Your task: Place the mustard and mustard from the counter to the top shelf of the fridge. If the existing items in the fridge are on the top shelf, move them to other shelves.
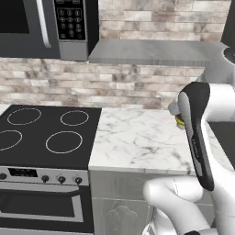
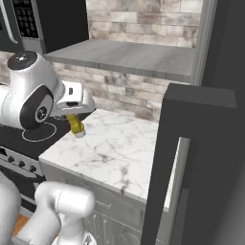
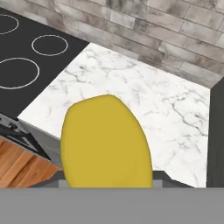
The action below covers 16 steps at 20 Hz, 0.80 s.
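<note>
My gripper (image 2: pixel 72 114) is shut on a yellow mustard bottle (image 2: pixel 75 125), which hangs high up in front of the middle of the white marble counter (image 2: pixel 115 148). Its pale lower end points down. In the hand view the mustard bottle (image 3: pixel 105 140) bulges up large from the bottom, over the counter (image 3: pixel 144 100). From the left base, a sliver of the mustard bottle (image 1: pixel 179 120) peeks out behind my arm, above the counter (image 1: pixel 133 137). The dark grey fridge (image 2: pixel 201 143) stands at the right. Its top shelf and the existing items are hidden.
A black stovetop (image 1: pixel 46 133) with an oven below it adjoins the counter on the left. A microwave (image 1: pixel 46 27) and a grey ledge (image 1: pixel 151 51) hang over the brick back wall. Wooden floor (image 3: pixel 22 162) lies below the counter's front edge.
</note>
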Motion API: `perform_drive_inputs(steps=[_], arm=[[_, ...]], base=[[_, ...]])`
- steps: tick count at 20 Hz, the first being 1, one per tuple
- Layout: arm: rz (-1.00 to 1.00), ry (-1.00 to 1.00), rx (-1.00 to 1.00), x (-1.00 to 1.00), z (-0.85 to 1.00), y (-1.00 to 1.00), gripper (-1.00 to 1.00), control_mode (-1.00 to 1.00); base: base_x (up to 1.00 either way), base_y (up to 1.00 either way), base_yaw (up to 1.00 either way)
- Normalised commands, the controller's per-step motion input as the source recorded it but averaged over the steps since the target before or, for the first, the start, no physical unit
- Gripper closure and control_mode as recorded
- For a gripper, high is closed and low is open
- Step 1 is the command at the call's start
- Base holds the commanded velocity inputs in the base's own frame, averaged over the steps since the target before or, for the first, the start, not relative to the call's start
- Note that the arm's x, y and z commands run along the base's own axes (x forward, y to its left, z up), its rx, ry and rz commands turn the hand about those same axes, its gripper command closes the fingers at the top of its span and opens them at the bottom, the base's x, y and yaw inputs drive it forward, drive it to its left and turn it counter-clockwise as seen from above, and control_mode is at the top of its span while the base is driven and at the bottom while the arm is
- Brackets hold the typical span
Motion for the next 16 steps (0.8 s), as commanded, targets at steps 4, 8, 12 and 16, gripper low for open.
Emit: perform_drive_inputs(steps=[4, 8, 12, 16], arm=[[-0.22, -0.14, 0.05, -0.76, 0.34, 0.34, 1.0, -1.0], [-0.18, -0.33, 0.05, -0.69, 0.18, 0.26, 1.0, -1.0], [-0.06, -0.2, 0.02, -0.4, 0.17, 0.26, 1.0, -1.0], [0.0, -0.03, 0.16, -0.04, 0.01, -0.02, 1.0, -1.0]], base=[[0.0, 0.0, 0.0], [0.0, 0.0, 0.0], [0.0, 0.0, 0.0], [0.0, 0.0, 0.0]])
